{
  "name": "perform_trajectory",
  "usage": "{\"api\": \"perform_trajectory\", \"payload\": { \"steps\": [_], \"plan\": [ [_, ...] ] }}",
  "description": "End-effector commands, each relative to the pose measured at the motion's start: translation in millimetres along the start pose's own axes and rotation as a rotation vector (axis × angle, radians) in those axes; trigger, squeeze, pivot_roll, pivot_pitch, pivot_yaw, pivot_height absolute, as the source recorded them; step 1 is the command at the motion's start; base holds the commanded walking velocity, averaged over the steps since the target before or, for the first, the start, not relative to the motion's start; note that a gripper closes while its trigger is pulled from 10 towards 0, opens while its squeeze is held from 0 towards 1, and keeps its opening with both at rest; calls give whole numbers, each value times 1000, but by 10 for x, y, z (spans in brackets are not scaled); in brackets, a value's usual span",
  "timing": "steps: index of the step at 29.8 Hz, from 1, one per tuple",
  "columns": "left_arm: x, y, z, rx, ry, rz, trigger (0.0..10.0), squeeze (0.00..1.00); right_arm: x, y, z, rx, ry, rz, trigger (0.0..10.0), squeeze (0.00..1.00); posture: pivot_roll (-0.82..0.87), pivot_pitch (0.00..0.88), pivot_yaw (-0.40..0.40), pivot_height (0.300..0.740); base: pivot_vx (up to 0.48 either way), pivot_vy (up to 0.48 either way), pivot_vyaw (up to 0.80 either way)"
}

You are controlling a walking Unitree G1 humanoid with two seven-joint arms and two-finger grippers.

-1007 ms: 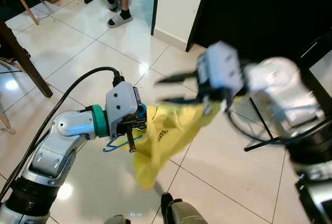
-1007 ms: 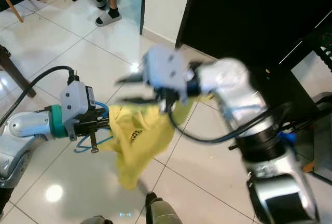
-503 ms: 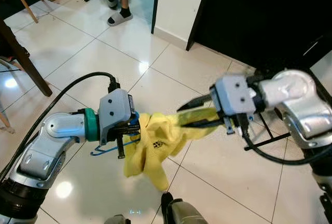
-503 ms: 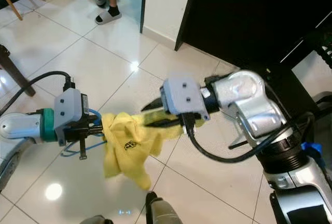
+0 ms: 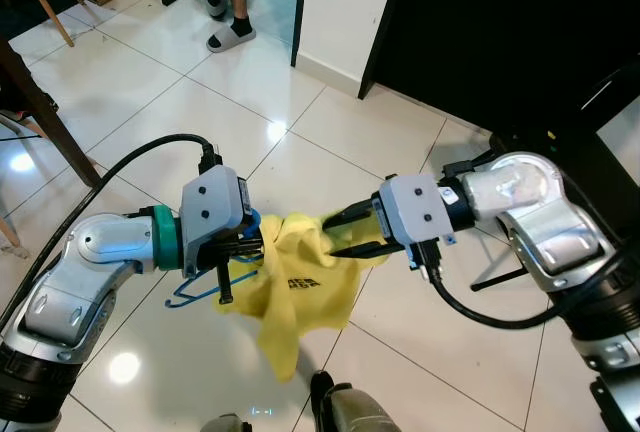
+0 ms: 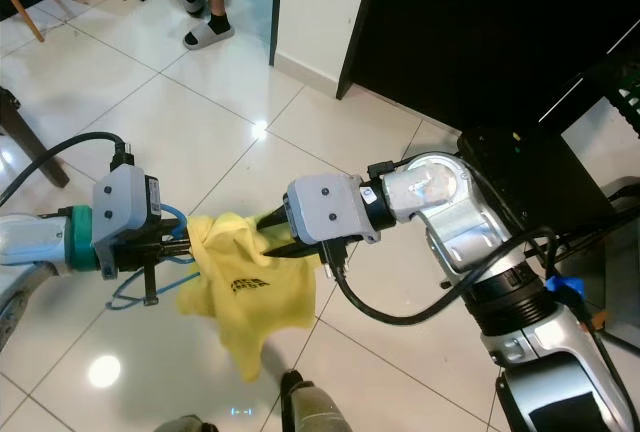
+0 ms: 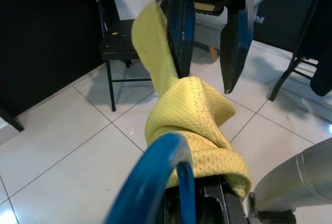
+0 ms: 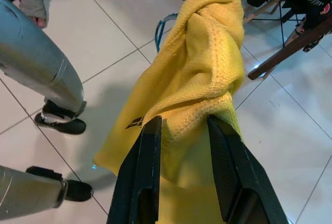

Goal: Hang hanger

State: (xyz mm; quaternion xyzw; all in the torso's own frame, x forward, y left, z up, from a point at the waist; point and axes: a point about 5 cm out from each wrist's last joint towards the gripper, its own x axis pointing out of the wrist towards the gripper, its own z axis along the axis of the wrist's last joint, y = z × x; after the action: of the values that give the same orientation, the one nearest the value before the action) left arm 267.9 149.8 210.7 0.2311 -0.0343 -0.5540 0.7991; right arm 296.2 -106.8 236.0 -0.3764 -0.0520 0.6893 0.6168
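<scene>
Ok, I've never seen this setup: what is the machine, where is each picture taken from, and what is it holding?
This is a humanoid robot with two silver arms. The two wide pictures come from its head camera, looking down at a white tiled floor. The two close-ups come from cameras on its wrists. The left tool grips a blue hanger with a yellow shirt bunched on it. The right tool reaches in from the other side, its fingers open around a fold of the shirt; its wrist view looks along those black fingers. A person's feet in sandals stand at the far doorway.
</scene>
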Motion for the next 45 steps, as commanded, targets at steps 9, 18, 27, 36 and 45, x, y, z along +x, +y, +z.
{"api": "perform_trajectory", "payload": {
  "steps": [9,18,27,36,45],
  "plan": [
    [0,-50,-127,14,45,-17,10000,0,-273,-102,115,7,-17,-38,10000,0,7,139,-43,740,0,0,0],
    [-23,-17,-129,13,49,-5,10000,0,-331,-46,137,28,-22,0,10000,1000,6,138,-40,740,0,0,0],
    [13,-20,-25,39,12,-19,10000,0,-161,-45,3,22,13,-17,10000,0,12,134,-44,740,0,0,0],
    [31,-19,33,51,-7,-15,10000,0,-37,-25,-174,70,37,-23,10000,0,24,133,-51,740,0,0,0],
    [30,-20,27,51,-6,-7,10000,0,-31,8,-216,121,21,4,0,0,21,128,-54,740,0,0,0]
  ]
}}
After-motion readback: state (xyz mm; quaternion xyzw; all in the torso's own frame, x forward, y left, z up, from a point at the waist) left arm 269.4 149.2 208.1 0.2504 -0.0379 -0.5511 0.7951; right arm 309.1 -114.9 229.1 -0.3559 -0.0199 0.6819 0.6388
